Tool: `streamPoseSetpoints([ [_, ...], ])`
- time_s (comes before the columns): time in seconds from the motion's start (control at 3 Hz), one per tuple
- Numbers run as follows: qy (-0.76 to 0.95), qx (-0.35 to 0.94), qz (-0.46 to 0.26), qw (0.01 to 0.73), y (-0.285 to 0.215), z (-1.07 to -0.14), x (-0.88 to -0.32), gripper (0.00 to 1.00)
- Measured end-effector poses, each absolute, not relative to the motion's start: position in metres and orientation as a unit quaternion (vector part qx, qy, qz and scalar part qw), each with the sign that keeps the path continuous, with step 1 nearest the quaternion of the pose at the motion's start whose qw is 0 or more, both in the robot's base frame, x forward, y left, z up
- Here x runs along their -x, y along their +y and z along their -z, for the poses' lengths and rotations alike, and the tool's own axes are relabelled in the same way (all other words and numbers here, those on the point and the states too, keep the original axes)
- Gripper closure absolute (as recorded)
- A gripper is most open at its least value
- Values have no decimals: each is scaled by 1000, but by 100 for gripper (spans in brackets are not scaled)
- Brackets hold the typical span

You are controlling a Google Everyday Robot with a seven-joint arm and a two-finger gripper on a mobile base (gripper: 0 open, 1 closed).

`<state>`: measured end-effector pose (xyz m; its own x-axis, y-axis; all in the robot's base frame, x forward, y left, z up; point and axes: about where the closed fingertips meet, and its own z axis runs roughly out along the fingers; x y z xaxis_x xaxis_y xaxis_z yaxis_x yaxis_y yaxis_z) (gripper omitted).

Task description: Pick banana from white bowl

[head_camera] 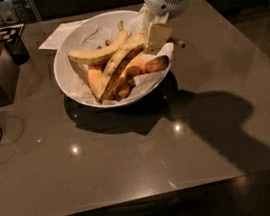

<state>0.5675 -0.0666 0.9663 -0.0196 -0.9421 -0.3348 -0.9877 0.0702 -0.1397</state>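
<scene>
Hand [157, 37] gripping banana [118, 66], in white bowl [67, 44]

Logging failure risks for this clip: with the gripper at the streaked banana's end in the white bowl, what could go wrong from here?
1. The white gripper sits at the very end of the long, brown-streaked yellow banana, not its middle; lifted from there, it may pivot or slip.
2. That banana rests on stubby orange fruits and crumpled white paper, which could get dragged over the rim of the wide glossy white bowl.
</scene>
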Motion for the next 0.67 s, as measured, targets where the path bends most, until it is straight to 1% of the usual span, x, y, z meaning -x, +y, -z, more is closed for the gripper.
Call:
streamPoseSetpoints([
  [0.33, 711, 669, -81, 200, -68, -985, -554, 100],
  [0.67, 711, 669, -82, 203, -67, -985, -555, 100],
])
